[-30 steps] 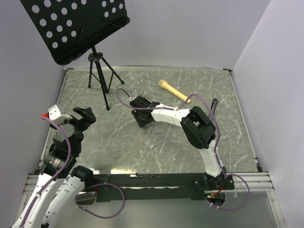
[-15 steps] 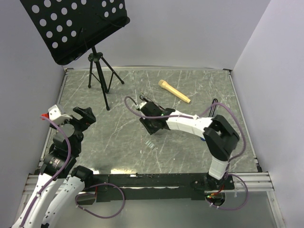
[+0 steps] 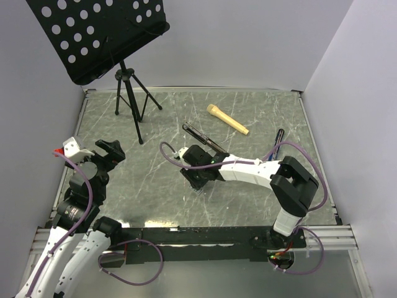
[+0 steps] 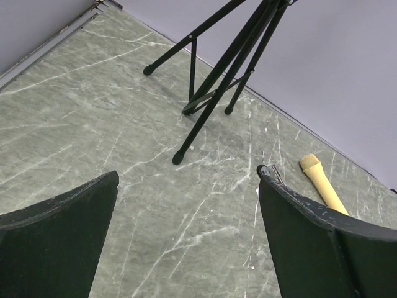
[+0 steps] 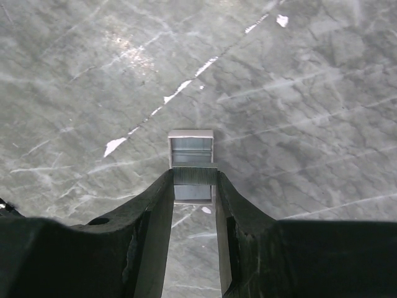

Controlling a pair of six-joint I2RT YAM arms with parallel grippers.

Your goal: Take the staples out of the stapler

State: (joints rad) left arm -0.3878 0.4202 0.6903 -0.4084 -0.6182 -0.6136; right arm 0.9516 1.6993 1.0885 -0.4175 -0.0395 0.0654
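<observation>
The black stapler point(image 3: 203, 138) lies on the marble table behind my right arm; its tip point(image 4: 276, 176) peeks past the right-hand finger in the left wrist view. My right gripper point(image 3: 197, 180) points down at the table in front of it. In the right wrist view its jaws point(image 5: 194, 177) stand narrow, shut on a small ribbed strip of staples point(image 5: 194, 175) that spans the fingertips. A pale silvery strip point(image 5: 191, 146) lies on the table just beyond and beneath. My left gripper point(image 3: 90, 149) hovers wide open at the left point(image 4: 189, 175), holding nothing.
A music stand's tripod point(image 3: 130, 99) stands at the back left, its feet point(image 4: 178, 158) ahead of my left gripper. A tan handle point(image 3: 227, 119) lies at the back centre, and a pen point(image 3: 278, 138) lies to the right.
My right gripper has travelled from the stapler toward the near side and down over the strip on the table, jaw gap unchanged. The stapler is uncovered behind it. The left arm has not moved.
</observation>
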